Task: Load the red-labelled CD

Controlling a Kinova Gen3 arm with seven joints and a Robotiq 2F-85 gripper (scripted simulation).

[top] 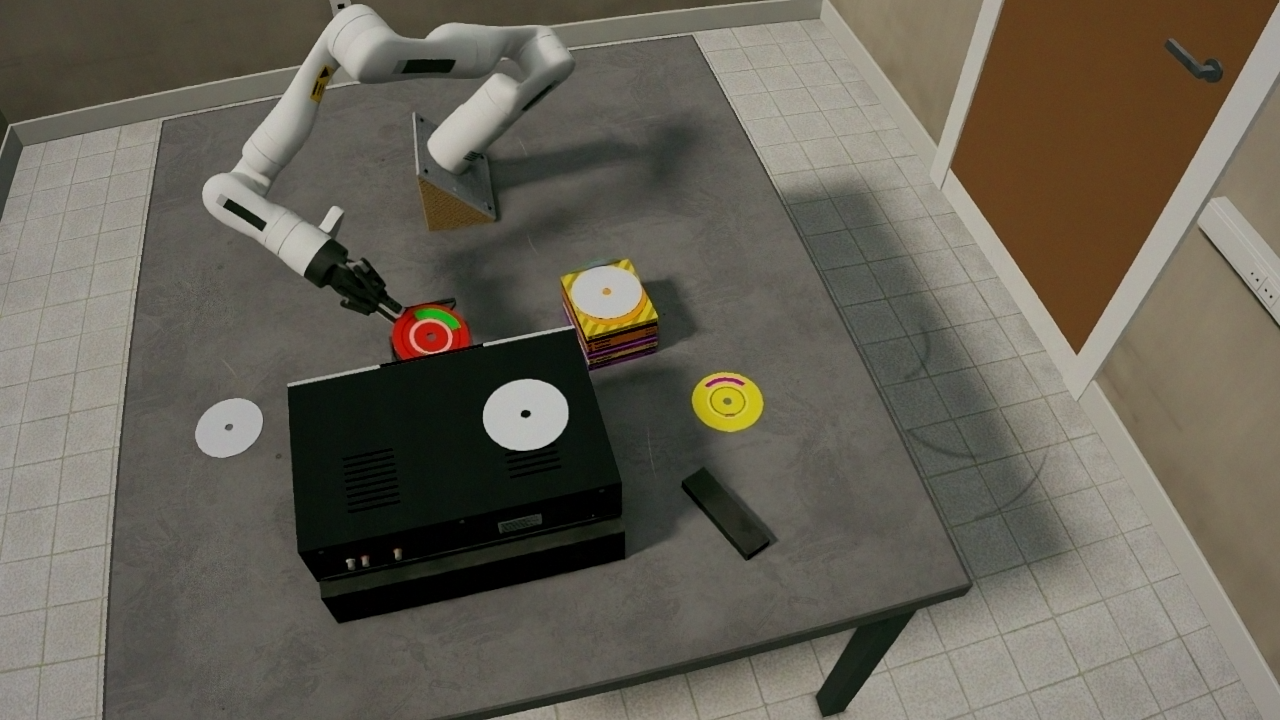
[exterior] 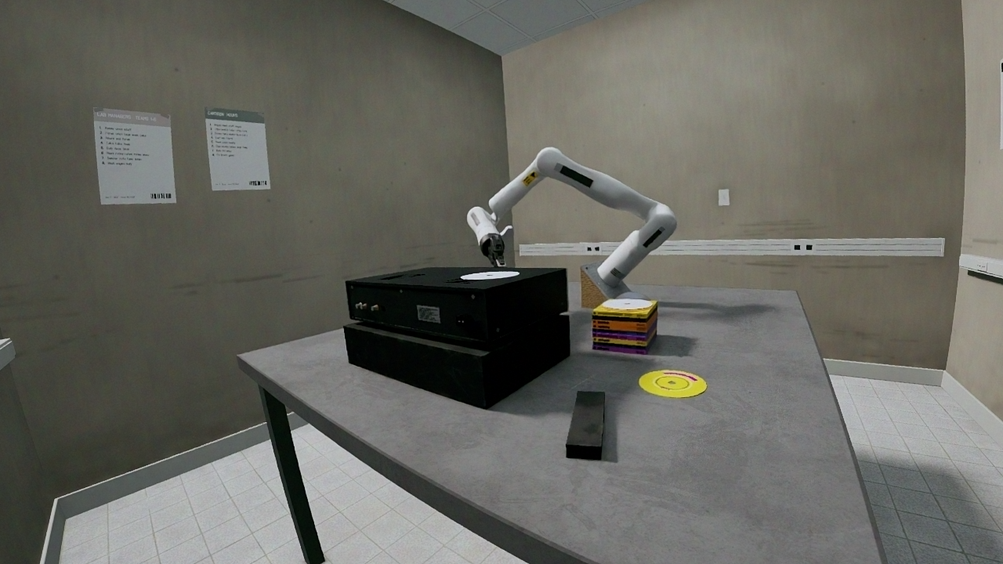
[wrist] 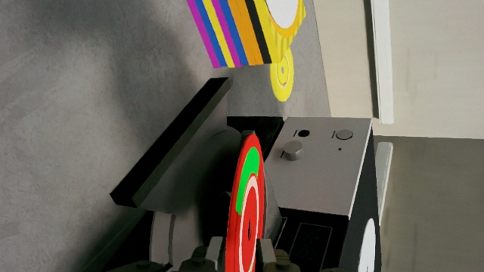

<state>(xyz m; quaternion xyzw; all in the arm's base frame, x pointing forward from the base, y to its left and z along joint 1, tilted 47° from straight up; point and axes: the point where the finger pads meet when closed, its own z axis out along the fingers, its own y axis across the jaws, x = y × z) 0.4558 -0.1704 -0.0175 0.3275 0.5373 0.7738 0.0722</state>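
Note:
The red-labelled CD [top: 410, 337] [wrist: 234, 242] is label-up over the open tray [wrist: 178, 177] of the black CD player [top: 402, 420] [exterior: 462, 322] [wrist: 318, 166]. In the wrist view it appears at an angle to the tray floor, its far edge near the tray's rim at the player side. Whether any part sits in the recess cannot be told; the CD covers much of it. My gripper [top: 396, 312] [exterior: 499, 263] [wrist: 240, 258] is slightly open at the CD's near edge. The fingertips stand apart on either side of the disc, not clamped on it. The player hides the tray in the exterior view.
A white disc [top: 501, 416] [exterior: 489, 275] [wrist: 367, 245] lies on the player. A case stack [top: 617, 344] [exterior: 624, 328] [wrist: 242, 34] carries another disc. A yellow CD [top: 703, 402] [exterior: 652, 382], a black bar [top: 725, 514] [exterior: 585, 424] and a pale disc [top: 214, 438] lie on the table.

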